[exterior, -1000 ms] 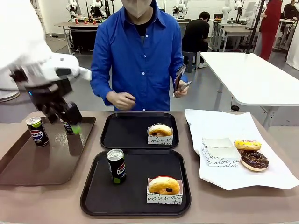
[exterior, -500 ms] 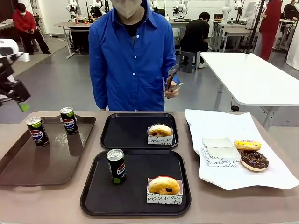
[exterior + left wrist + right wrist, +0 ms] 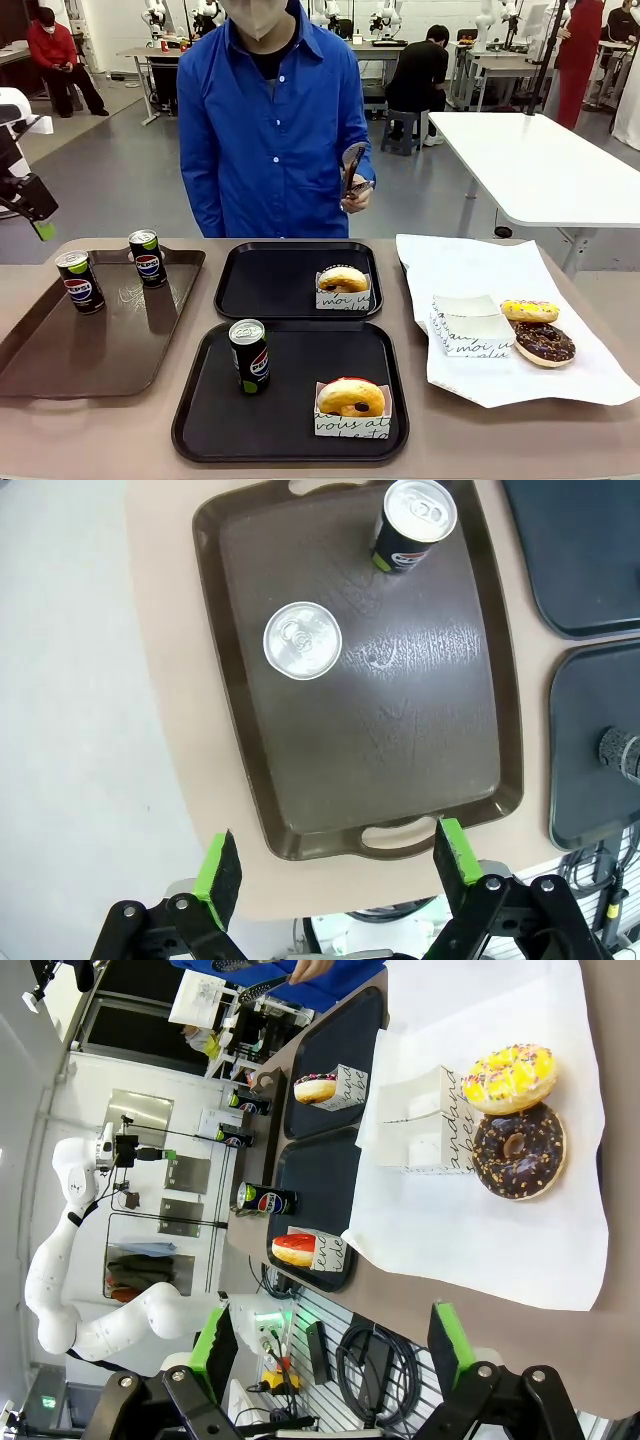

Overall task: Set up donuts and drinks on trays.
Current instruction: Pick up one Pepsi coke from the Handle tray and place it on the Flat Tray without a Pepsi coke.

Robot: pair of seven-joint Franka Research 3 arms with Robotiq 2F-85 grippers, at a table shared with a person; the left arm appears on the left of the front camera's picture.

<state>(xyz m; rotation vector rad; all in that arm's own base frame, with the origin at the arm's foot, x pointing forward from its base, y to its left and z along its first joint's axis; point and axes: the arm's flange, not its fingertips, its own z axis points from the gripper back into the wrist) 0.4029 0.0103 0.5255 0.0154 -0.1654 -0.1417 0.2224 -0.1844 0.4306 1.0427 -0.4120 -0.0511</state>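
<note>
— Table (image 3: 90, 440) layout, biggest first?
— Long brown tray (image 3: 60, 370) at left, white paper (image 3: 470, 265) at right. Between them far black tray (image 3: 270, 285) and near black tray (image 3: 300, 360), one behind the other.
— Drinks?
— Near can (image 3: 249, 356) upright on near black tray, left side. Front can (image 3: 79, 281) and back can (image 3: 148, 258) upright on brown tray, apart from each other.
— Donuts?
— Far sleeved donut (image 3: 343, 279) on far black tray, near sleeved donut (image 3: 351, 397) on near black tray, both at right. Yellow donut (image 3: 529, 310) and chocolate donut (image 3: 544, 342) touching on paper, beside empty sleeve (image 3: 470, 325).
— Grippers?
— Left gripper (image 3: 335, 855) high over brown tray's end, jaws spread wide, nothing between. Right gripper (image 3: 330, 1345) likewise spread, empty, off table's edge, facing paper.
— Person?
— At far side, tongs in raised hand (image 3: 355, 195).
</note>
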